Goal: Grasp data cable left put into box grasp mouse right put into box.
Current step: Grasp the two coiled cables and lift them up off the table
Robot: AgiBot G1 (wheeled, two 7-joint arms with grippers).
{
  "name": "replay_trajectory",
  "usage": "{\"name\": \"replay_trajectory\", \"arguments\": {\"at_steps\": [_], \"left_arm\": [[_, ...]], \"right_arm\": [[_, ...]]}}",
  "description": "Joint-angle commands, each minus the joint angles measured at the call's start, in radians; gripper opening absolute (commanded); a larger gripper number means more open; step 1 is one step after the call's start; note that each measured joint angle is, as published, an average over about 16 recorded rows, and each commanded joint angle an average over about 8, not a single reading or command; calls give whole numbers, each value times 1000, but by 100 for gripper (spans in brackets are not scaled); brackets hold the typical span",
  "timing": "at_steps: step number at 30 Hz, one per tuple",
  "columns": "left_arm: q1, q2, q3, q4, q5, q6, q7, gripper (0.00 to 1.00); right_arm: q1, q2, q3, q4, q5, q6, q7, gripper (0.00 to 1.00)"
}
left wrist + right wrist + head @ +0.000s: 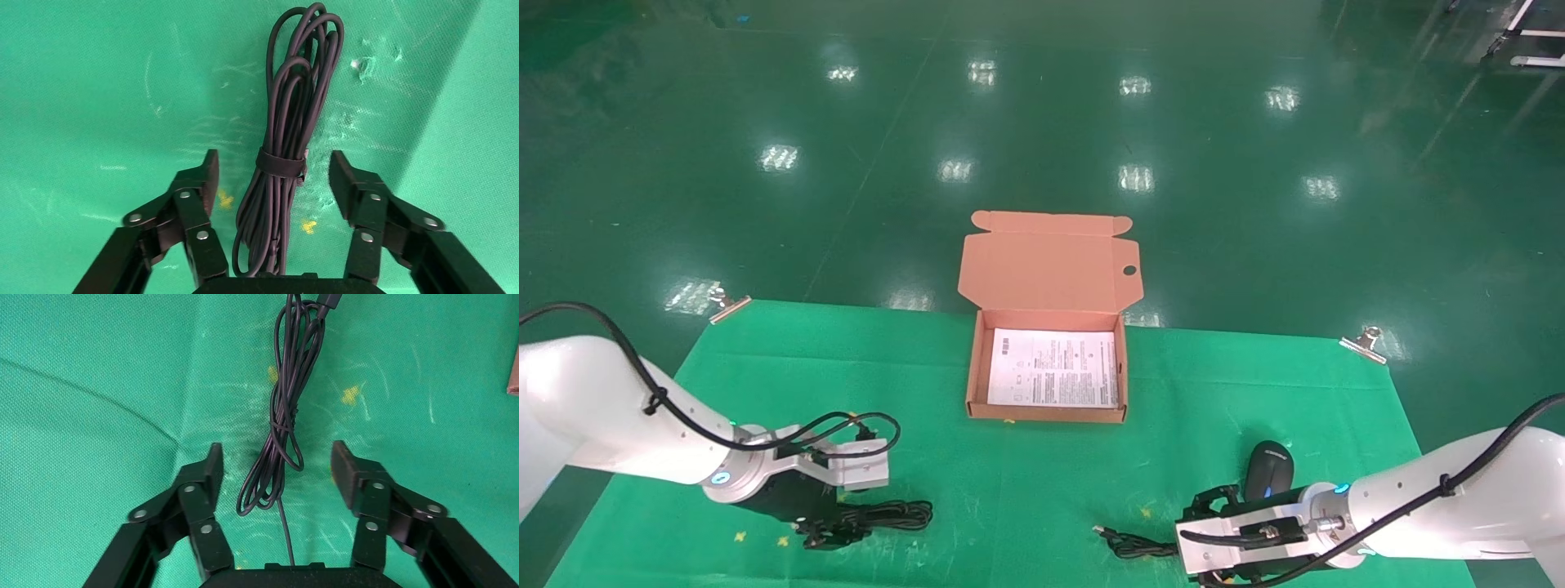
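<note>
The left end effector [272, 174] sits low over the data cable [287, 147] at about 7 o'clock on the desk [1042, 490], fingers spread wide on either side of the bundle near its strap, holding nothing. The right end effector [275, 471] hangs at about 5 o'clock, equally wide open and empty, straddling the mouse cord [281, 416] rather than the mouse [1269, 469], which lies just beside its wrist toward the box.

Likely trouble on the left: the loops fan out beyond the strap, so a closing pinch could catch only some strands and let the far loops trail and snag the front wall of the box [1047, 411] on the way in. On the right, closing from here would probably take only the thin cord; the mouse would then dangle or slip, and its USB plug [1101, 531] could drag across the cloth.

The box stands open at 12 o'clock, lid flap upright behind it and a white leaflet [1054, 367] on its floor. Nothing lies between either item and the box. Two metal clips [1365, 343] pin the green cloth at its far corners, well apart from the work.
</note>
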Motion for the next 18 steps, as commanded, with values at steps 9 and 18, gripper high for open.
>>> {"name": "replay_trajectory", "arguments": {"at_steps": [9, 18], "left_arm": [[1, -1, 0, -3, 0, 1, -1, 0], [1, -1, 0, -4, 0, 1, -2, 0]], "right_arm": [[0, 1, 1, 2, 0, -1, 0, 0], [0, 1, 1, 3, 1, -2, 1, 0]]}}
